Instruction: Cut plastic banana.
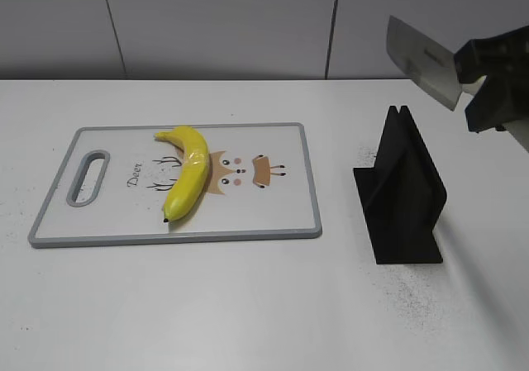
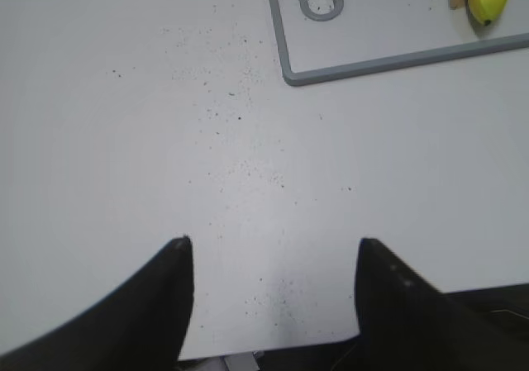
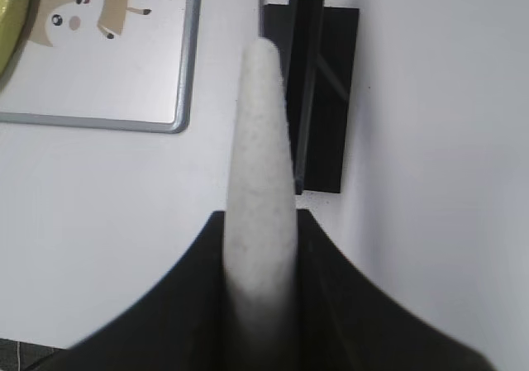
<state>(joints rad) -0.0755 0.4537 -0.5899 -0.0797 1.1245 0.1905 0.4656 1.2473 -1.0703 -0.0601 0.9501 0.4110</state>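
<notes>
While a broad, grey-bladed cleaver with a pale speckled handle (image 1: 423,62) is held in the air above the far right part of the white bench (image 1: 248,305), the curved, glossy bright-yellow plastic banana (image 1: 187,173) is seen lying on a white rectangular cutting board with a grey rim, a slotted handle and a cartoon deer print (image 1: 273,214). The board is placed toward the left half of the bench, with its handle slot turned to the left edge. The banana is laid left of the board's middle, its dark tip pointed toward the near edge and its stem toward the far edge, partly covering the printed drawing.

The right gripper (image 3: 263,255) is clamped on the cleaver's handle, as is shown in the right wrist view, where the black fingers (image 3: 194,288) are pressed against both sides of the handle. The blade is raised above a black, slotted, wedge-shaped knife stand (image 1: 402,191), which is set upright on the right half of the bench, well apart from the board's right rim.

The left gripper (image 2: 273,288) is held with its dark fingers (image 2: 165,297) spread wide and nothing between them, above a bare, dust-flecked stretch of bench near the near left corner of the board.
</notes>
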